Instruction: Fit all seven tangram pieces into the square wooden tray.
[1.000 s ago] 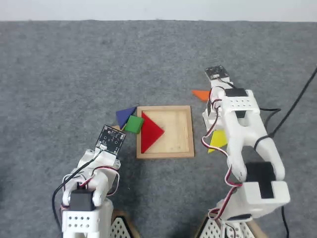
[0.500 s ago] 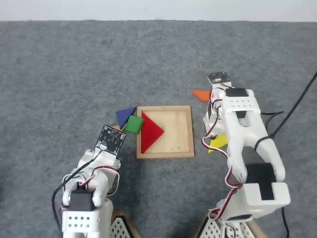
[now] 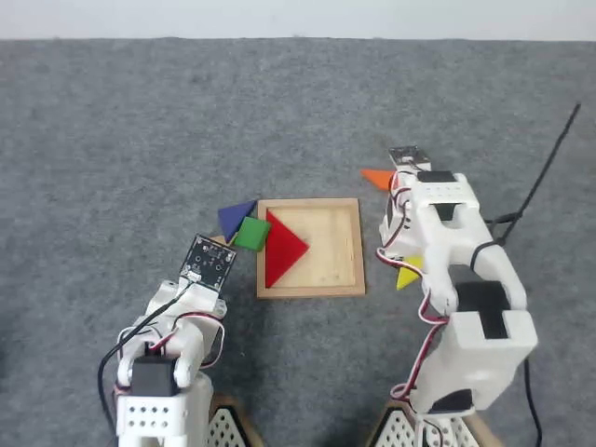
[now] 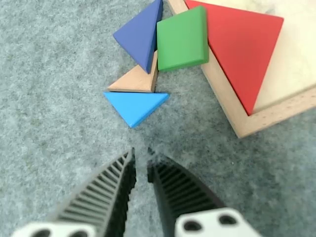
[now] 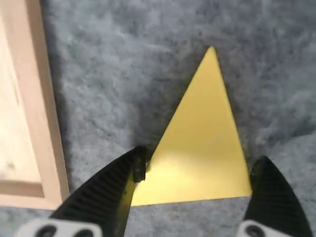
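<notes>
Wooden tray (image 3: 328,291), one red triangle (image 3: 282,247) inside

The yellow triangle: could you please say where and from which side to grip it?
Probably from straight above, pinching its side edges near the wide base: the yellow triangle lies flat on the mat, and the open right gripper straddles it there.

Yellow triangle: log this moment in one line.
right gripper open, straddling yellow triangle | left gripper closed | tray holds red triangle
</notes>
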{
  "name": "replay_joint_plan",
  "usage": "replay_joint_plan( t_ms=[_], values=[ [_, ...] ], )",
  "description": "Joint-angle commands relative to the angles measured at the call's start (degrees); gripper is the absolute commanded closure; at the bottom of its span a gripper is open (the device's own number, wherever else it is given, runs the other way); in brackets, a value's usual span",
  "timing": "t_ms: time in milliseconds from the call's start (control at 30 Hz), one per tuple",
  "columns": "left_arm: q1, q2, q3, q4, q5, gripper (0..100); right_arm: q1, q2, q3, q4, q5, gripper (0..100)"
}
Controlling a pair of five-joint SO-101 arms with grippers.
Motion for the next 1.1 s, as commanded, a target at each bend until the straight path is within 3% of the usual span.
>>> replay_joint_plan(
  t_ms=[0, 100, 300, 633, 867, 1067],
  values=[
    [-0.26, -0.18, -0.48, 0.26, 0.18, 96, 0.31, 0.4, -2.81, -0.57, -0.97, 66.7],
    [-0.26, -0.18, -0.48, 0.26, 0.18, 96, 0.66, 1.89, -2.81, -0.66, -1.05, 68.1],
    [-0.26, -0.18, -0.48, 0.26, 0.18, 96, 0.31, 1.1, -2.9, -0.75, -1.05, 82.4],
    [-0.26, -0.18, -0.48, 0.26, 0.18, 96, 0.04, -6.9, -7.74, 6.64, -4.84, 83.8],
    [-0.26, -0.18, -0.48, 0.26, 0.18, 96, -4.09, -7.6, -12.31, 10.42, -4.75, 93.8],
    [-0.26, -0.18, -0.48, 0.26, 0.18, 96, -6.99, -7.34, -15.21, 10.33, -8.62, 92.6]
  ],
)
